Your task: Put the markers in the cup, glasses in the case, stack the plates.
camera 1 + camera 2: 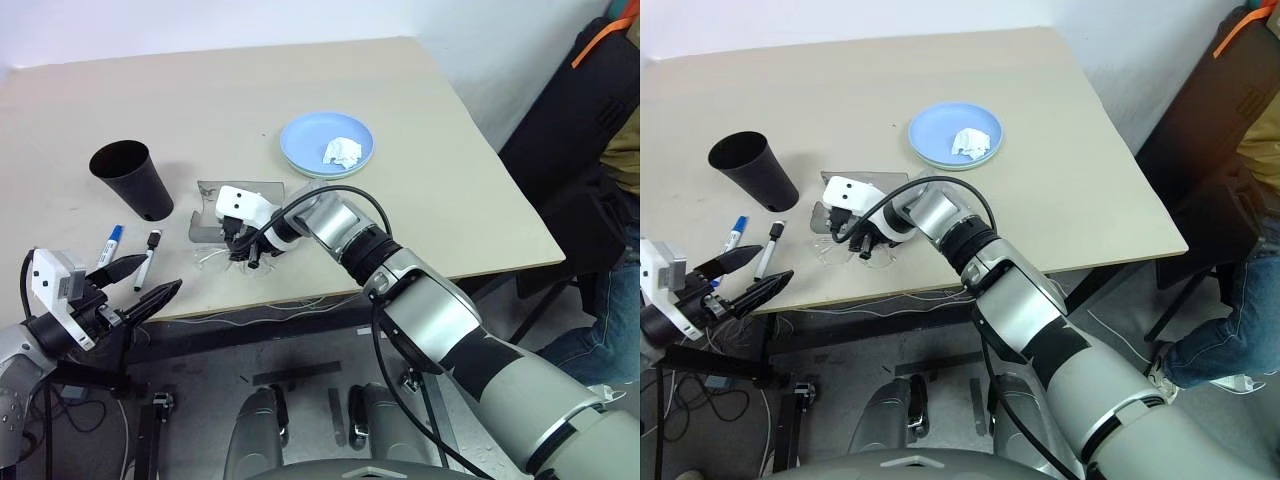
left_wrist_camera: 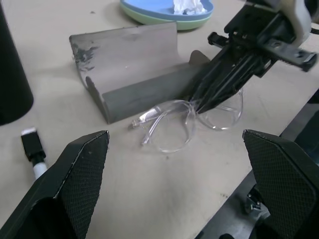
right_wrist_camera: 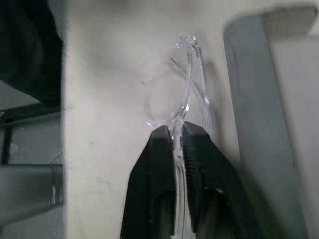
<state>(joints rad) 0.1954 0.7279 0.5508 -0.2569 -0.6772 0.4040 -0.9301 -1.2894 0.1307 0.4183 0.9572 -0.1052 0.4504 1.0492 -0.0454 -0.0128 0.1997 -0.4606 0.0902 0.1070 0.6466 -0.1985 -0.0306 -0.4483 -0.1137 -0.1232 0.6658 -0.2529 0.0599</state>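
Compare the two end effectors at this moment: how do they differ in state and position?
The right end effector is shut on the glasses, pinching the clear frame beside the open case; the left end effector is open and holds nothing. The right is down at the table; the left hangs at the table's near edge, by the markers. Both have black fingers.

the right gripper pinches the glasses on the table beside the open case.
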